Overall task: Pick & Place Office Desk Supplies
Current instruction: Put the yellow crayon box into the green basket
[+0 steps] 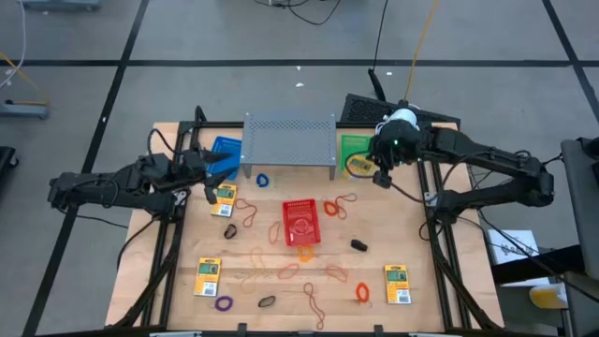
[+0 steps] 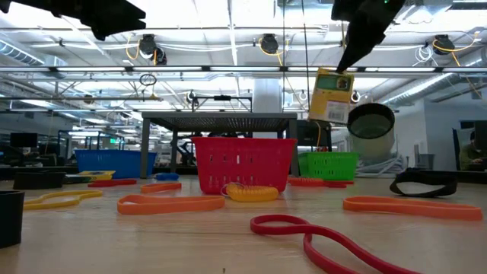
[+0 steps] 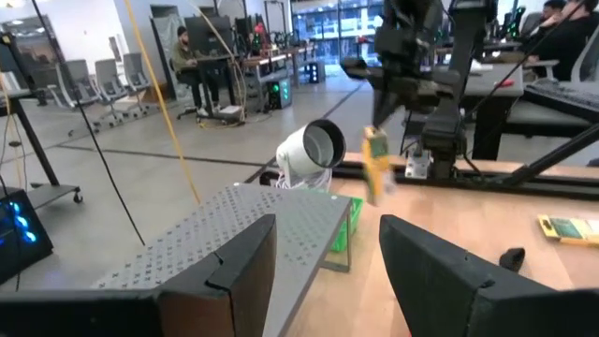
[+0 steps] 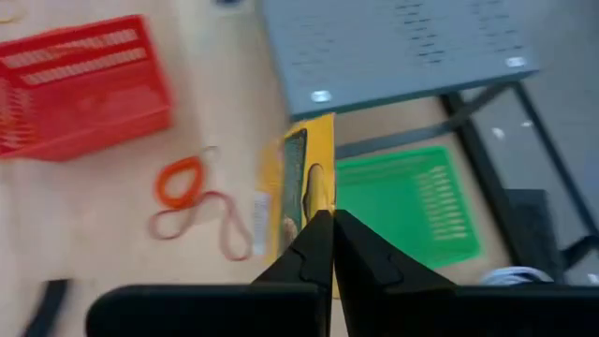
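Observation:
My right gripper (image 1: 379,175) hangs shut on a yellow-and-green packet (image 2: 332,95), high above the table beside the green mesh basket (image 1: 354,150). Three more packets lie flat on the wood: near the left gripper (image 1: 223,197), front left (image 1: 208,278) and front right (image 1: 398,284). Rubber bands lie scattered: orange (image 1: 363,293), red (image 1: 334,208), purple (image 1: 223,303), blue (image 1: 262,180). My left gripper (image 1: 206,183) hovers open and level by the blue basket (image 1: 225,153), with nothing between its fingers (image 3: 243,271). My right gripper pinches the packet by its upper edge (image 2: 340,74) between the two fingers, which slant down from above. In the right wrist view the fingertips (image 4: 314,234) meet on the packet's yellow face. The packet hangs below them, slightly tilted and clear of the table.
The grey perforated rack (image 1: 290,139) stands at the far middle between the blue and green baskets. A red mesh basket (image 1: 301,223) sits at the table's centre. A small black object (image 1: 357,245) lies right of it. Bare wood shows along the near edge.

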Motion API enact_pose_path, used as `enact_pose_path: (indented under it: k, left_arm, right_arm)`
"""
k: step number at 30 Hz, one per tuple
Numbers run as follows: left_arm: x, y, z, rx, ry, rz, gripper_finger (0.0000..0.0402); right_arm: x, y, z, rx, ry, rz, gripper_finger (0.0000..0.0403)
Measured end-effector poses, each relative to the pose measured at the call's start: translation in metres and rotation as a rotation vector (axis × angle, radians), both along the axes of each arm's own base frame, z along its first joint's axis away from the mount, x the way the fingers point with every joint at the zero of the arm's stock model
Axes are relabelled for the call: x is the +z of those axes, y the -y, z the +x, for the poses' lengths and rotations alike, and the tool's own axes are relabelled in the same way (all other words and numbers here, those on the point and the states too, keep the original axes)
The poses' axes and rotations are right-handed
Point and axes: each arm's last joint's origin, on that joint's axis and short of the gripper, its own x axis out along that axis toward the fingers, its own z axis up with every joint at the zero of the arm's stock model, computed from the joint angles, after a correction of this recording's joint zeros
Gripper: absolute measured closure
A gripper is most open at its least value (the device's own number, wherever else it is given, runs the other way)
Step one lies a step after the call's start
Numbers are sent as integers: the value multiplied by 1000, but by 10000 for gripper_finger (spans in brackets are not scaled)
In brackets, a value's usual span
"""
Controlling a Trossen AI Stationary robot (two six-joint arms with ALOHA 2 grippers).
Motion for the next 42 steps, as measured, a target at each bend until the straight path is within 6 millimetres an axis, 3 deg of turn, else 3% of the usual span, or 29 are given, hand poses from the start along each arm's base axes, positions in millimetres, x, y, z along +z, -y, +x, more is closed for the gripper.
enact_pose_path:
  k: [10, 20, 27, 42]
  left_arm:
    - [0, 0, 4, 0, 10, -6, 202]
    - [4, -1, 3, 48, 43, 19, 202]
    - [10, -3, 2, 98, 70, 92, 202]
    - [16, -3, 2, 109, 111, 150, 202]
  right_arm:
    - [-3, 43, -11, -110, -62, -129, 403]
    - [-33, 84, 6, -71, -217, -152, 403]
    - [-46, 91, 16, 0, -274, -172, 403]
    - [-40, 96, 21, 44, -234, -269, 403]
